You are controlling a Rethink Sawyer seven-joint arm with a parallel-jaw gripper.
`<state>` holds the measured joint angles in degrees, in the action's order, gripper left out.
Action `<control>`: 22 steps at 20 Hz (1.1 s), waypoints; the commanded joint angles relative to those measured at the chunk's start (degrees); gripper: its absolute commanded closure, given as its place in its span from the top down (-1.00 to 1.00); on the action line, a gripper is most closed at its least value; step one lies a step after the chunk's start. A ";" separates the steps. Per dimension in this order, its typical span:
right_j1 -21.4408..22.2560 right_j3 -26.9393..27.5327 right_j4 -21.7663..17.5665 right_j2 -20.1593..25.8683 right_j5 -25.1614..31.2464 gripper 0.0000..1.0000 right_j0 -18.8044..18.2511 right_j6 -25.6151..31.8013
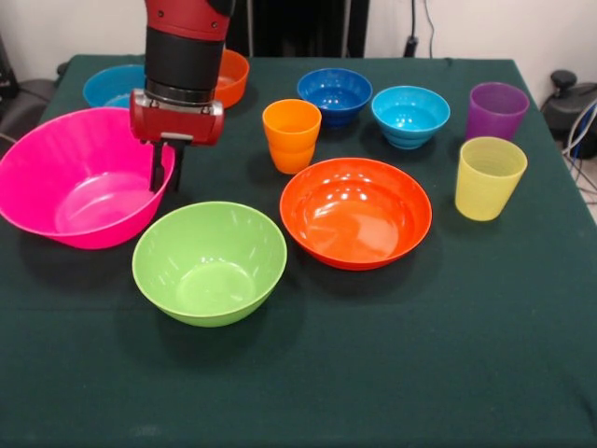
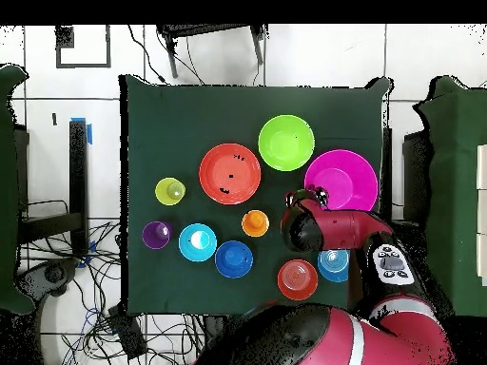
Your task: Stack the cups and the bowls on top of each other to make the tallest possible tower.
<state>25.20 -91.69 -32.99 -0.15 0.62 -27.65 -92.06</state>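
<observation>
The glossy lime green plastic bowl (image 1: pixel 209 262) sits nearest the camera, upright and empty on the dark green cloth-covered surface (image 1: pixel 448 355). No writing or labels can be read on anything. In the front view, going left to right: a large glossy pink bowl (image 1: pixel 79 177), empty, with the red and black arm's gripper (image 1: pixel 166 168) hanging over its right rim, jaws closed with the bowl's wall between them. Behind are a cyan bowl (image 1: pixel 110 86) and a small orange bowl (image 1: pixel 231 77), both partly hidden. Next come an orange tapered cup (image 1: pixel 291 135), a shallow orange bowl (image 1: pixel 355 212), a dark blue bowl (image 1: pixel 335 94), a cyan-blue bowl (image 1: pixel 410 116), a translucent yellow cup (image 1: pixel 489 177) and a translucent purple cup (image 1: pixel 496 110). All stand separate, unstacked, empty.
</observation>
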 commanded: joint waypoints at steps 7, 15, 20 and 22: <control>5.03 -3.26 -2.23 8.94 4.78 -1.00 -0.11 -0.90; 4.37 -2.83 -2.74 9.05 3.95 -1.00 -0.16 -1.15; 4.07 -3.12 -2.90 9.83 3.66 -1.00 -0.84 -1.20; 3.63 -2.90 -3.01 9.23 3.00 -1.00 -0.41 -1.66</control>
<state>30.09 -93.25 -33.01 3.37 0.64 -28.12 -92.08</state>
